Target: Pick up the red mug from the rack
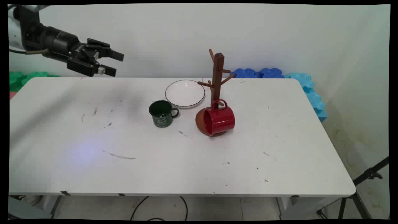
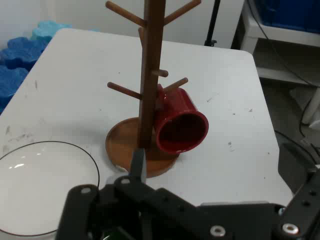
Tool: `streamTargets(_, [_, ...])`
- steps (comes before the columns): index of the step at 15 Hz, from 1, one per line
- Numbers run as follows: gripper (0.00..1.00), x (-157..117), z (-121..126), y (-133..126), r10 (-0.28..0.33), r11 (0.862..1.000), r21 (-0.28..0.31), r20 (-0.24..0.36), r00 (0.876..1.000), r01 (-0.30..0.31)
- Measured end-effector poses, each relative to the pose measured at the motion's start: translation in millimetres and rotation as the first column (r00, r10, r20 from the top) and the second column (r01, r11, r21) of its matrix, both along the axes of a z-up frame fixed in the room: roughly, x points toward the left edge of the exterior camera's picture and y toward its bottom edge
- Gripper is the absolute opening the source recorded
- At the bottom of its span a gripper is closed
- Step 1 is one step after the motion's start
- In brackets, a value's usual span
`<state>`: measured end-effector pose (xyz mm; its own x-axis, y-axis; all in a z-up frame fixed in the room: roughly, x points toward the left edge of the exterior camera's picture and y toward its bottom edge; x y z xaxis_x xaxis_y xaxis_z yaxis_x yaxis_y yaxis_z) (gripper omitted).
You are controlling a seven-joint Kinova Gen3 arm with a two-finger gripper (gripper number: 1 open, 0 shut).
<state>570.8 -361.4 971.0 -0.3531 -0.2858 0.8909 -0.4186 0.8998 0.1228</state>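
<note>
- Red mug hangs by its handle on a low peg of the wooden mug tree, tipped on its side, mouth facing the table's near-left, body resting over the tree's round base.
- In the hand view the same mug sits just beside the trunk, hooked on the peg, nothing gripping it.
- Green mug stands upright on the table, just left of the tree, handle to the right; not on any peg.
- White plate with a dark rim lies behind the green mug, beside the tree base; nothing on it.
- Gripper is up at far left, well apart from all of these, fingers spread with a clear gap, holding nothing.
- As it lies: one mug on the tree, one on the table, the other pegs free.
- Blue foam blocks and green ones line the table's back edge.
</note>
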Motion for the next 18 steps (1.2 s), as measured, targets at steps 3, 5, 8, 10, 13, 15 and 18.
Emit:
streamTargets(3, [1.0, -15, -1, 0, 0.024, 1.0, 0.016, 0.007, 1.0, -0.024])
streamTargets(5, [1.0, -36, -2, 1, 0.046, 0.998, 0.039, 0.015, 0.999, -0.046])
streamTargets(8, [1.0, -70, -6, 3, 0.073, 0.994, 0.077, 0.033, 0.997, -0.076])
streamTargets(10, [1.0, -97, -11, 5, 0.097, 0.989, 0.108, 0.042, 0.994, -0.101])
streamTargets(13, [1.0, -140, -24, 11, 0.13, 0.979, 0.153, 0.061, 0.99, -0.138])
streamTargets(15, [1.0, -162, -35, 13, 0.153, 0.971, 0.175, 0.075, 0.985, -0.164])
streamTargets(18, [1.0, -184, -52, 16, 0.182, 0.961, 0.193, 0.092, 0.979, -0.197])
